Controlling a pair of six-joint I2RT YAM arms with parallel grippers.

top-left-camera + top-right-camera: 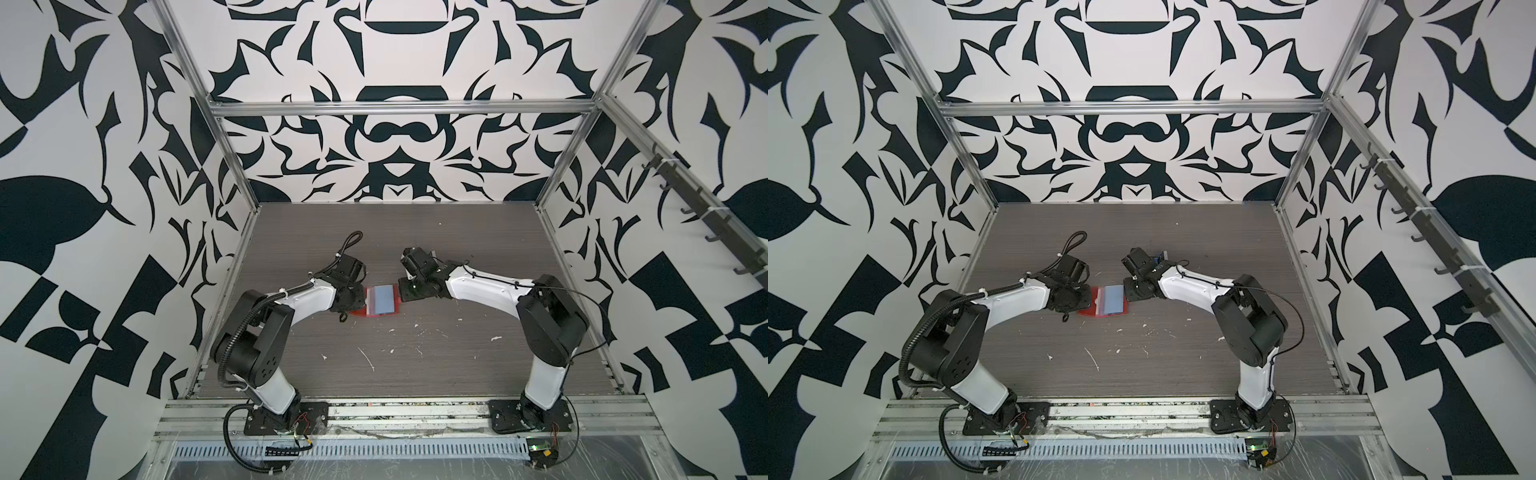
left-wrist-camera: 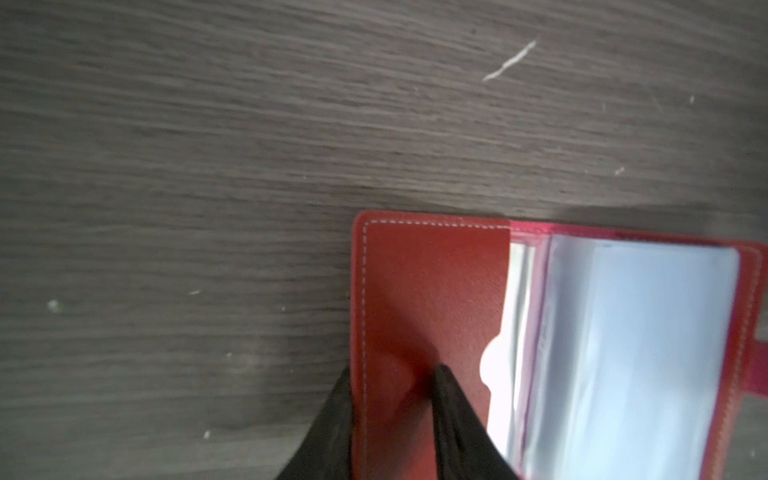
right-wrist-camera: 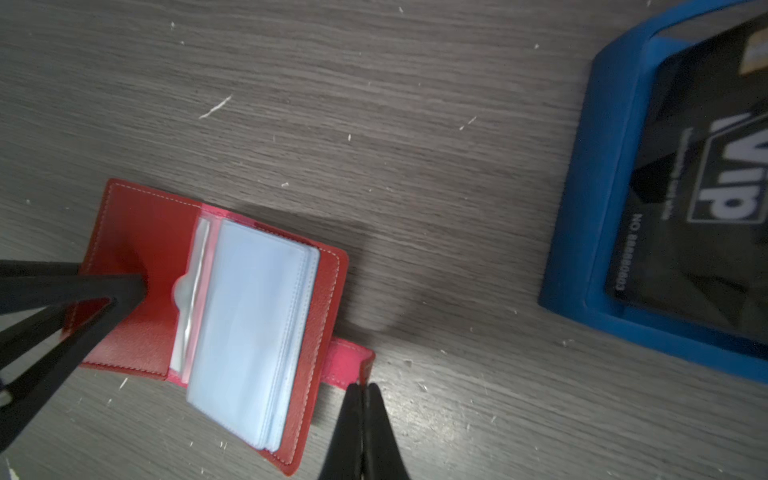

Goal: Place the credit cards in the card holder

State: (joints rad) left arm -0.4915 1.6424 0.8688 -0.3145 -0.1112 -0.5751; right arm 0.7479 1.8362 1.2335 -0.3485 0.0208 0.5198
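we see the red card holder (image 1: 381,301) lying open near the middle of the surface (image 1: 415,365), about as far from the near edge as from the far edge. its clear pockets (image 3: 249,311) face up and look pale blue. we cannot tell if a card is inside them. a red strap (image 3: 347,361) sticks out from the cover on the side toward the right edge of the surface.

the left hand (image 2: 395,369) is at the holder's other cover, on the side toward the left edge. its two fingers are apart. one tip rests on the inside of the red cover. the other tip is right at the cover's outer edge, so the stitched edge sits between them.

the right hand (image 3: 363,388) has its fingers pressed together. the tips are right at the end of the strap. we cannot tell if they pinch it or just touch it.

a blue rack (image 3: 598,199) is on the surface closer to the far edge, apart from the holder. a dark credit card (image 3: 685,166) with big letters "vip" sits in it. small white specks dot the surface.
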